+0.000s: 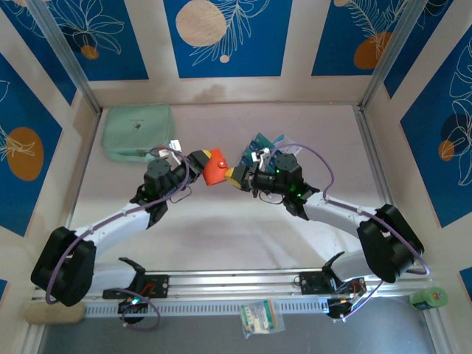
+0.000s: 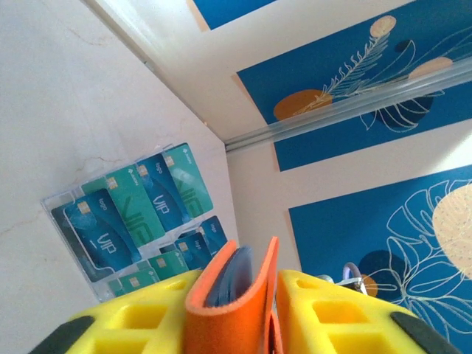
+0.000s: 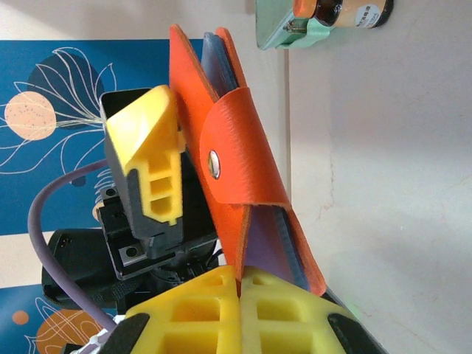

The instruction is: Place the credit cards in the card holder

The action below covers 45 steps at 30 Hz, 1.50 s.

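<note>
Top external view is showing the card holder (image 1: 215,168) hanging above the middle of the table between the two arms. The left gripper (image 1: 208,166) is clamping it from the left, its yellow fingers (image 2: 324,313) pressing on both orange faces, narrowly parted by the wallet's thickness. The right gripper (image 1: 235,176) is meeting it from the right with its jaws fully together. In the right wrist view one orange leaf is running down into the seam between them, so it is probably pinching that leaf.

The credit cards (image 1: 259,144) are lying fanned in a clear tray (image 2: 55,203) on the table, just beyond the right gripper, far and right of the wallet. The right arm is sitting nearer to them, and the wallet's open edge is facing their way.
</note>
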Motion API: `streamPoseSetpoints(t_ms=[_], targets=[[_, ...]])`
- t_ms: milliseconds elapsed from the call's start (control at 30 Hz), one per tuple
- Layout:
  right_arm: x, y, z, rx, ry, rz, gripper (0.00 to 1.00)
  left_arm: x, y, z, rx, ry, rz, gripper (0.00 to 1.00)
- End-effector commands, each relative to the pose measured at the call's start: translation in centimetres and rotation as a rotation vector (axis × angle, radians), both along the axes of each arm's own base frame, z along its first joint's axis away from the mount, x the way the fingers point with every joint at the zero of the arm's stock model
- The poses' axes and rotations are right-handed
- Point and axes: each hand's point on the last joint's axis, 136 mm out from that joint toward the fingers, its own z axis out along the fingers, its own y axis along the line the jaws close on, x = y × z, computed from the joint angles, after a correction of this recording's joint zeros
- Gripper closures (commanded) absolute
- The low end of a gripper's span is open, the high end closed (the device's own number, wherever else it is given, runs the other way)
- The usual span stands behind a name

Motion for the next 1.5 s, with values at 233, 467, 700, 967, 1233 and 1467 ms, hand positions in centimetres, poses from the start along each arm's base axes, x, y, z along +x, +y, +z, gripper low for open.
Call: streamPoseSetpoints(t_ms=[233, 467, 700, 967, 1233, 1467], targets=[[0.4, -2.8, -2.6, -0.212, -0.026, -0.022, 0.64, -0.5, -0.5, 0.3, 0.024, -0.043, -0.032, 1.00], [0.5, -5.8, -1.7, -0.614, -0.210, -0.019, 0.39, -1.1, -0.6, -0.8, 0.194, -0.044, -0.079, 1.00], [1.7, -2.6, -1.2, -0.803, -0.298, 0.057, 0.36, -1.0, -0.8, -1.0, 0.197, -0.036, -0.085, 1.00], [2.4, 1.4, -3.1, -0.855, -0.315, 0.132, 0.37, -1.0, -0.8, -0.8, 0.189, -0.034, -0.078, 1.00], [3.8, 0.2, -7.0, -1.025, -0.284, 0.096, 0.46, -1.2, -0.9, -0.2, 0.164, -0.040, -0.079, 1.00], [4.5, -1.6, -9.3, -1.156, -0.257, 0.045, 0.59, -1.4, -1.1, 0.0, 0.151, -0.041, -0.084, 1.00]])
